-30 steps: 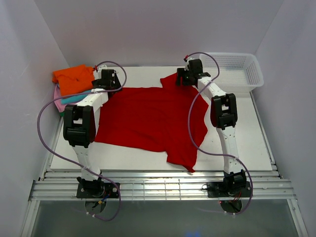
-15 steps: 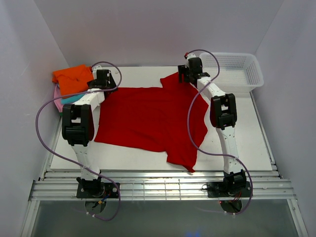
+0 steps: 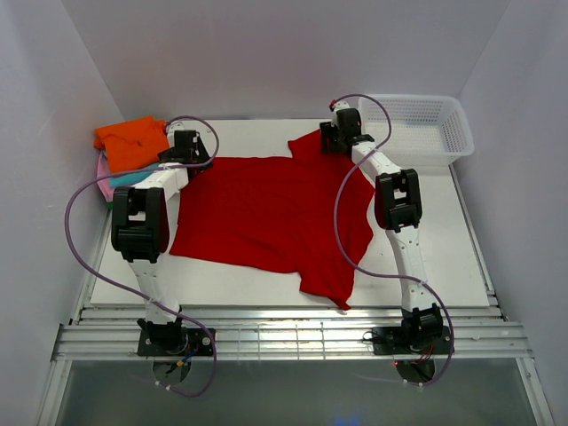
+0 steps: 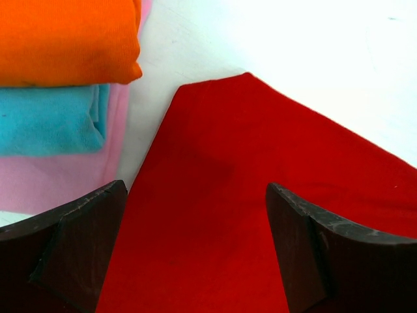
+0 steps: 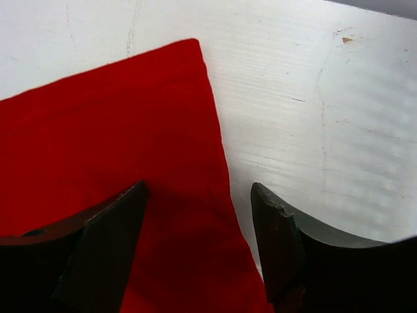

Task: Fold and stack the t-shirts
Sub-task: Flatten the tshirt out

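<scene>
Red tee (image 4: pixel 260 215) corner beside folded stack (image 4: pixel 58 85)

bright red cloth t-shirt (image 3: pixel 266 213): 1 | folded orange cloth t-shirt (image 4: pixel 65 39): 1 | folded teal cloth t-shirt (image 4: pixel 45 120): 1 | folded pink cloth t-shirt (image 4: pixel 52 182): 1 | white plastic mesh basket (image 3: pixel 444 142): 1 | white-and-black robot arms: 2 | dark two-finger hands: 2 – left hand (image 4: pixel 195 195), right hand (image 5: pixel 199 195) | white counter (image 3: pixel 444 240): 1

No text, label, brand, number or sign can be read in any of the three views. The red t-shirt (image 3: pixel 266 213), the folded t-shirts (image 3: pixel 133 146) at the left, the white basket (image 3: pixel 426 124), the left arm (image 3: pixel 140 224) and the right arm (image 3: pixel 399 200) are recorded as plain, unmarked surfaces. Small marks noted on the table (image 5: pixel 339 130) in the right wrist view are scuffs, not characters.
</scene>
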Available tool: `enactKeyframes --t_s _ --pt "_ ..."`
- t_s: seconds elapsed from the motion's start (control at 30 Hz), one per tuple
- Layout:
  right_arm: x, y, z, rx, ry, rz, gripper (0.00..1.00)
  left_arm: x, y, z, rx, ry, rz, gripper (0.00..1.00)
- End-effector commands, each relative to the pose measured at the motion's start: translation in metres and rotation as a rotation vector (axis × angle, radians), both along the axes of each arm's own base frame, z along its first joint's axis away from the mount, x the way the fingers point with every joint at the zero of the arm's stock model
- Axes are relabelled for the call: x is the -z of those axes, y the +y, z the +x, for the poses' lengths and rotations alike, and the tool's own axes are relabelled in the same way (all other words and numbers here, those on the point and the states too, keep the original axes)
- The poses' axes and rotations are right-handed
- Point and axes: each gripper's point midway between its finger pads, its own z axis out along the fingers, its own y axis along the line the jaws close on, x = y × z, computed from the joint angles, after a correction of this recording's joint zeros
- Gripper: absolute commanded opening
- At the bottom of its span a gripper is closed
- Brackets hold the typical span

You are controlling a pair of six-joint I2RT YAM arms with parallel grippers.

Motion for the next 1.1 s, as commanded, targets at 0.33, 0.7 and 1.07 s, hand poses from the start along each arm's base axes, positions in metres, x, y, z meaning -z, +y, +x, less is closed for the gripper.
enactKeyframes --t_s 0.33,0.7,1.07 --pt "-0.017 -0.014 0.003 0.012 -0.056 -0.054 0.24 -0.009 -0.004 -0.010 -0.005 -0.040 -0.061 0.98" --pt "-0.017 -0.023 -0.009 0.002 -0.034 -0.109 0.13 -0.033 0.006 0.042 0.021 -0.156 -0.007 0.98" --pt "-0.031 -0.013 -0.016 -0.037 -0.042 -0.085 0.13 0.009 0.019 0.071 0.015 -0.088 0.026 0.88"
